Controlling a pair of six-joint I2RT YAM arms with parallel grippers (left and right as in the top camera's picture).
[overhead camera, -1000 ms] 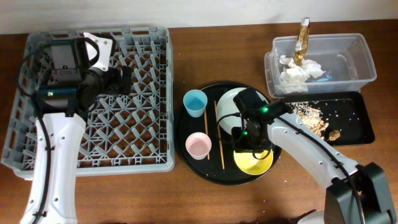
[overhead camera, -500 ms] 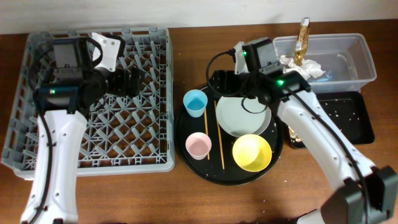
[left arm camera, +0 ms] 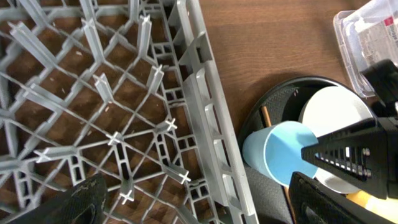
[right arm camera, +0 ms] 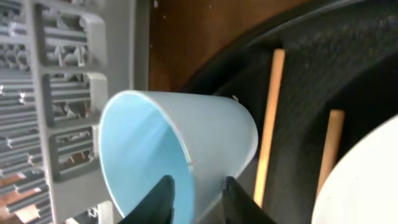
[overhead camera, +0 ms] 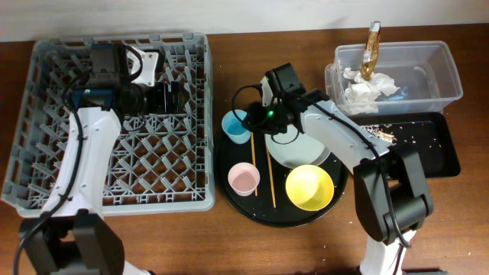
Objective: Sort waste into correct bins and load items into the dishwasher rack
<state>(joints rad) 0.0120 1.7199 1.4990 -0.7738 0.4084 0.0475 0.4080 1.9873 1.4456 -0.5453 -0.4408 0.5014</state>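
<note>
The light-blue cup (overhead camera: 238, 127) stands at the left of the round black tray (overhead camera: 229, 164), by the grey dishwasher rack (overhead camera: 46, 153). My right gripper (overhead camera: 256, 119) is narrowly open and straddles the cup's rim (right arm camera: 205, 130), one finger inside and one outside (right arm camera: 200, 199). My left gripper (overhead camera: 170, 98) is open and empty over the rack's right side (left arm camera: 202, 199); its view shows the cup (left arm camera: 283, 152). The grey plate (overhead camera: 298, 145), yellow bowl (overhead camera: 309, 187), pink cup (overhead camera: 243, 178) and chopsticks (overhead camera: 269, 164) lie on the round tray.
The clear tub (overhead camera: 443, 76) at the back right holds the white napkin (overhead camera: 367, 88) and the upright brown-and-gold wrapper (overhead camera: 373, 46). The shallow black tray (overhead camera: 439, 153) in front of it holds scraps and rice (overhead camera: 382, 137). The rack wall (right arm camera: 74, 93) is close to the cup.
My right gripper has swung from the bowl, past the tray's far side, left and down onto the light-blue cup's rim. My left gripper has moved right across the rack.
</note>
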